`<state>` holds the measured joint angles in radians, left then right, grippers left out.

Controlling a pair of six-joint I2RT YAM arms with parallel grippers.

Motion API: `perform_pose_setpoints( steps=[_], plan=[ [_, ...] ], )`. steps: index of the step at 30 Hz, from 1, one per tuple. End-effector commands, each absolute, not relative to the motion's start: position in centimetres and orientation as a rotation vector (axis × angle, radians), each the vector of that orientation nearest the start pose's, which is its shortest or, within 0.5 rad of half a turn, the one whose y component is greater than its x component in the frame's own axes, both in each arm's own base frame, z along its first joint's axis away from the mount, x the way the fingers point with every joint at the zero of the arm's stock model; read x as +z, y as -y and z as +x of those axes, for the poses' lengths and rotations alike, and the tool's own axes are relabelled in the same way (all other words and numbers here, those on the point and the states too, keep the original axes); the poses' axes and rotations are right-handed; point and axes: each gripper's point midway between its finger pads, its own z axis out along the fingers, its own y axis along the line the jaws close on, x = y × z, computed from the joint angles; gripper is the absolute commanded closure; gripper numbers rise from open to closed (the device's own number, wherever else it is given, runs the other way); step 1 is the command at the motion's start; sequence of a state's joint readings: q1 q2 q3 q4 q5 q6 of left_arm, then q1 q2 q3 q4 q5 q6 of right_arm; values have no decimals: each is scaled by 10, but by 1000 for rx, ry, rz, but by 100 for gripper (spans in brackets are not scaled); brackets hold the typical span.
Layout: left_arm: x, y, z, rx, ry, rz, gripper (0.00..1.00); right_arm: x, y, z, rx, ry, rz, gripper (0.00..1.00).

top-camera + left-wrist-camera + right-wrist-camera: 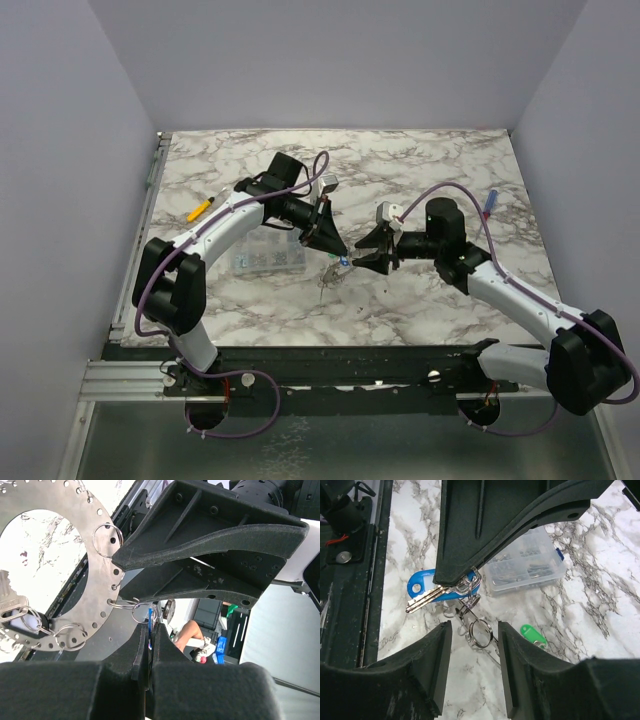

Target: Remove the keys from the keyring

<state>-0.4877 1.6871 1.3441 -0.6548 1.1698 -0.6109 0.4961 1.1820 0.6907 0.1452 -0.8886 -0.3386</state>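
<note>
A yellow marker (205, 207) lay near the left edge of the worktop (420, 160). Toward the middle sat a clear compartment box (268, 258).

Just right of the box, the left fingers (333, 250) pointed mostly sideways, toward the right gripper. They were pressed tight on a small split ring (470, 586) that carried a blue-headed key (427, 587). The left wrist view showed the keyring (100, 580), a flat grey disc with a wide hole, linked to that pinched ring through one of its rim holes. More wire rings and a silver key (10, 600) hung from its far side. From above, this cluster sat around the middle of the worktop, right under the fingertips.

A green-headed key (532, 634) lay flat on the marble nearby.

The right fingers (372, 252) faced the left ones from just beside them, spread apart with nothing gripped. A pen (490, 205) lay near the right edge.
</note>
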Motion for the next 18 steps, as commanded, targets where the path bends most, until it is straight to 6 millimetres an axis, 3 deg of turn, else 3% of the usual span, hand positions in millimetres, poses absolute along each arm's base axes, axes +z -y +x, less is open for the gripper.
perform_pose_setpoints(
  steps=[1,11,18],
  plan=[
    [236,313,221,-1912,-2634,396,100,205,-274,224,1014,-1378,-1289,50],
    [237,318,219,-1910,-2634,415,100,221,-284,236,997,-1399,-1241,52],
    [241,319,217,-1918,-2622,428,100,214,-286,242,950,-1432,-1253,59]
  ],
)
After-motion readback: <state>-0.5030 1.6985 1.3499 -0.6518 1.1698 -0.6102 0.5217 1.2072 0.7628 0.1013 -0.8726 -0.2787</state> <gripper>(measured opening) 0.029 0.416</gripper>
